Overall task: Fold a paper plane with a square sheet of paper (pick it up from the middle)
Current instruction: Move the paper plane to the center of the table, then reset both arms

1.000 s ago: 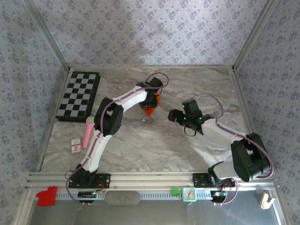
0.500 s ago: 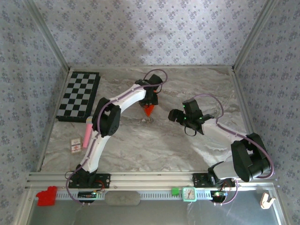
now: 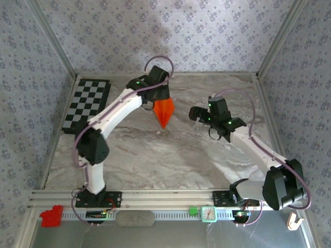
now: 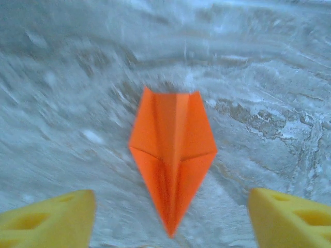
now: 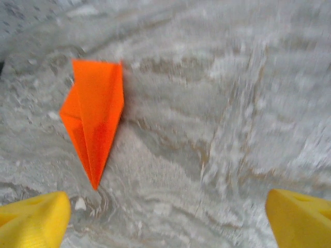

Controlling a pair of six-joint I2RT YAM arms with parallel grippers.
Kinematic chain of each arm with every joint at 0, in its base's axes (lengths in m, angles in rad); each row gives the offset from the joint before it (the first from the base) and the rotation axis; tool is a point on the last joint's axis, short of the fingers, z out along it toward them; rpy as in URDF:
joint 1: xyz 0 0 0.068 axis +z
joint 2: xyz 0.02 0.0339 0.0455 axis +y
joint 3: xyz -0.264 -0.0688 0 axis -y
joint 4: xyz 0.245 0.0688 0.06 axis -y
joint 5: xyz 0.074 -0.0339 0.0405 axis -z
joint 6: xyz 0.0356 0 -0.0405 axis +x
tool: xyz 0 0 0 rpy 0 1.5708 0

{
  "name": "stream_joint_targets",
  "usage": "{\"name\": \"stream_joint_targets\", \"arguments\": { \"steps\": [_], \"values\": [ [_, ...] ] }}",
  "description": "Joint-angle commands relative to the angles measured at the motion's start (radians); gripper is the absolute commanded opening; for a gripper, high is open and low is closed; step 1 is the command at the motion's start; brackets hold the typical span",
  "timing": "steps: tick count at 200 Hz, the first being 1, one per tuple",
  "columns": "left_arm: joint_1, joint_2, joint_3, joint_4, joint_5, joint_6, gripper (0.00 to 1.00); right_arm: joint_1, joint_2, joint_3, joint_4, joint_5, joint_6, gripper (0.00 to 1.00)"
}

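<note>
ok so the paper plane (image 3: 164,112) is lying flat on the marble tabletop (image 3: 155,160), about mid-width and in the far half, pointy nose aimed back at the arm bases. Nobody's got hold of it. It's a bright orange dart with a centre crease down its length, two flaps folded in toward that crease, and the wide blunt end away from the bases

left pincer (image 4: 169,219) hangs right over it, spread wide open and empty. In the left wrist view the two yellow fingers (image 4: 49,219) sit in the bottom corners with the plane's nose poking down between them, and neither one touches the paper. From the top camera the left arm reaches long across the tabletop and its wrist sits just past the plane's blunt end

right pincer (image 3: 194,113) is off to the plane's right, near but apart, facing it. Also wide open with nothing in it. In its wrist view the plane sits in the left half, nose pointing down toward the left-hand yellow finger, with bare marble between them

other stuff: a black-and-white checkerboard (image 3: 87,106) at the far left of the tabletop, well apart from the plane, and a small red block (image 3: 51,216) by the rail at the near left corner. Both wrist views are a bit blurry so I can't tell much about the finer creases
</note>
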Motion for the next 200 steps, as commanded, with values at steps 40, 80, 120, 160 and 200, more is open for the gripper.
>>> {"name": "stream_joint_targets", "arguments": {
  "steps": [40,80,120,160,200],
  "values": [
    [0.129,-0.378,-0.491,0.527,-0.142,0.315,1.0,-0.055,-0.098,0.104,0.043,0.293,-0.346,1.0],
    [0.292,-0.565,-0.896,0.874,-0.125,0.381,1.0,-0.119,-0.144,0.018,0.129,0.387,-0.41,1.0],
    [0.469,-0.724,-1.171,0.989,-0.142,0.393,1.0,-0.198,-0.231,-0.246,0.342,0.438,-0.393,1.0],
    [0.562,-0.778,-1.391,1.157,-0.135,0.499,1.0,-0.219,-0.219,-0.477,0.492,0.509,-0.352,1.0],
    [0.631,-0.747,-1.522,1.361,0.048,0.54,1.0,-0.277,-0.118,-0.619,0.762,0.437,-0.44,1.0]
  ]
}}
